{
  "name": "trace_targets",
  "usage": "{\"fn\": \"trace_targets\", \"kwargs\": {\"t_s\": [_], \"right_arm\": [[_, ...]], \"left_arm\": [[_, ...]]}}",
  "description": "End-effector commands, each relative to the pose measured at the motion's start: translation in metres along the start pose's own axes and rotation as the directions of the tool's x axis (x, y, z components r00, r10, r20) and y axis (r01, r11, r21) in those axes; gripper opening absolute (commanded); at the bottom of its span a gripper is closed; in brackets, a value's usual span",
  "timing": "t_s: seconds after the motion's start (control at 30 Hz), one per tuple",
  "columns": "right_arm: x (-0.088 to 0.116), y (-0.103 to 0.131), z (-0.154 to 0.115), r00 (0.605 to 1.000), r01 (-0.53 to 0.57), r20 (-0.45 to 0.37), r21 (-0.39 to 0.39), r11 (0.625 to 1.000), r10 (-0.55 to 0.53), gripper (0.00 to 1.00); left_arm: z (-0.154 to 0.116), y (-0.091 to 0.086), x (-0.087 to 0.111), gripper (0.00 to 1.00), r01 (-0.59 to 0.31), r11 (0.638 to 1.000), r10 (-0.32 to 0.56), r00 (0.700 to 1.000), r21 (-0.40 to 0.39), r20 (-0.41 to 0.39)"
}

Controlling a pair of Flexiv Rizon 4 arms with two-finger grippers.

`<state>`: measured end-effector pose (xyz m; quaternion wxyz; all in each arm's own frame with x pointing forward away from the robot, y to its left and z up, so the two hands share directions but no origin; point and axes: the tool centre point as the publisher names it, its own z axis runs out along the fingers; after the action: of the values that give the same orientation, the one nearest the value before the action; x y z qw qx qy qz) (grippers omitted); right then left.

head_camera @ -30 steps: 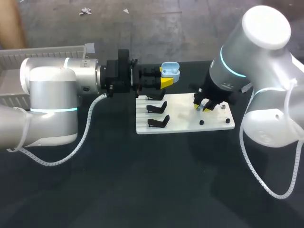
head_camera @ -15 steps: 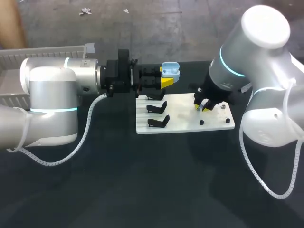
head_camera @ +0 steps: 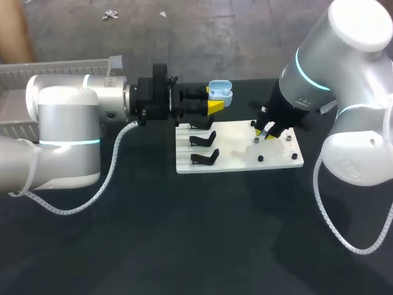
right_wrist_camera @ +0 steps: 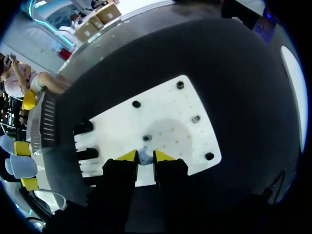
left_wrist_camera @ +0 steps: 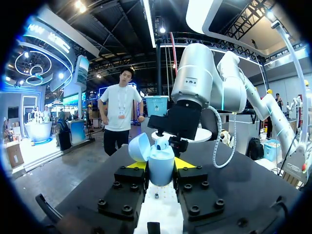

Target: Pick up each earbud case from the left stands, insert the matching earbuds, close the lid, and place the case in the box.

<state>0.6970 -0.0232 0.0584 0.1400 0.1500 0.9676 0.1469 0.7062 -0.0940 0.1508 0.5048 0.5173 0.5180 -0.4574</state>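
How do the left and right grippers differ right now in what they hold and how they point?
The left gripper is shut on the light blue case, lid open; the right gripper is shut on a tiny pale earbud. The left gripper lies level, pointing sideways; the right gripper points down at the white board. The left gripper's jaws stand apart, the right gripper's nearly together. Both are yellow-tipped.

Overhead plus two close wrist views
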Motion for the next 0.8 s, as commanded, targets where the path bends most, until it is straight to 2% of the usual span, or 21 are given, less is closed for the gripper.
{"fn": "trace_targets", "kwargs": {"t_s": [0.03,0.27,0.4,0.6,0.8], "right_arm": [[0.006,-0.001,-0.032,0.997,0.046,-0.058,0.021,0.999,-0.044,0.00],[0.028,0.007,-0.069,0.972,0.208,-0.123,0.033,0.978,-0.203,0.00],[0.039,0.020,-0.087,0.935,0.321,-0.163,0.022,0.947,-0.314,0.00],[0.044,0.044,-0.114,0.892,0.436,-0.140,0.019,0.900,-0.429,0.00],[0.043,0.070,-0.136,0.864,0.496,-0.109,0.015,0.868,-0.492,0.00]], "left_arm": [[0.000,-0.002,0.001,0.00,-0.005,1.000,0.005,1.000,-0.008,0.005],[0.000,-0.002,0.001,0.00,-0.005,1.000,0.005,1.000,-0.008,0.005],[0.000,-0.002,0.001,0.00,-0.005,1.000,0.005,1.000,-0.008,0.005],[0.000,-0.002,0.001,0.00,-0.005,1.000,0.005,1.000,-0.008,0.005],[0.000,-0.002,0.001,0.00,-0.005,1.000,0.005,1.000,-0.008,0.005]]}}
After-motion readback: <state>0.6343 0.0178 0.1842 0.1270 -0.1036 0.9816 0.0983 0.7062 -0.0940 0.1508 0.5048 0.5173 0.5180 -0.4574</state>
